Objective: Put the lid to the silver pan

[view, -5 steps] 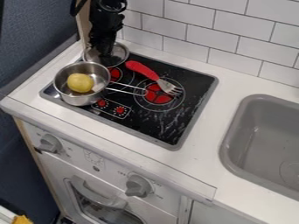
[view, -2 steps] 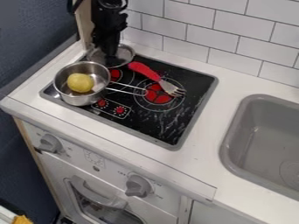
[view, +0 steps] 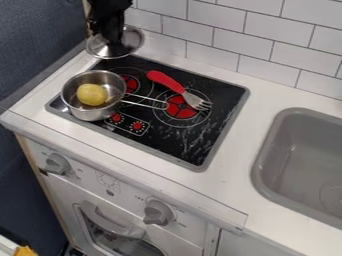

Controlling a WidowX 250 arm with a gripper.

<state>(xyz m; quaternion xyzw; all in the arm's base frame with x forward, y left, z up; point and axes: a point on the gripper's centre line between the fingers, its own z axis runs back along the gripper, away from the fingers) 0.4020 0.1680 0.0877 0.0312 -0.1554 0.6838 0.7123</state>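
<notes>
- Silver pan is standing on the near left part of the stove, upright and uncovered, with a yellow ball-like thing inside.
- The lid is in the gripper, above the far left edge of the stove. The gripper holds it from the top side, as I judge; the exact place of contact is hidden.
- The important relation is this: the pan lies to the near side of the lid, and a little to the left. So the next move should go nearer with a small shift left, and then down.
- The lid seems somewhat tilted, its right side higher. It should probably be made level before it meets the rim.
- The pan's handle points to the right, so the path from the far side does not cross it.
- The fork lies to the right of this path, and I think it will not disturb.
- If the lid comes down too far from the near side, it could rest crooked on the far rim.
</notes>
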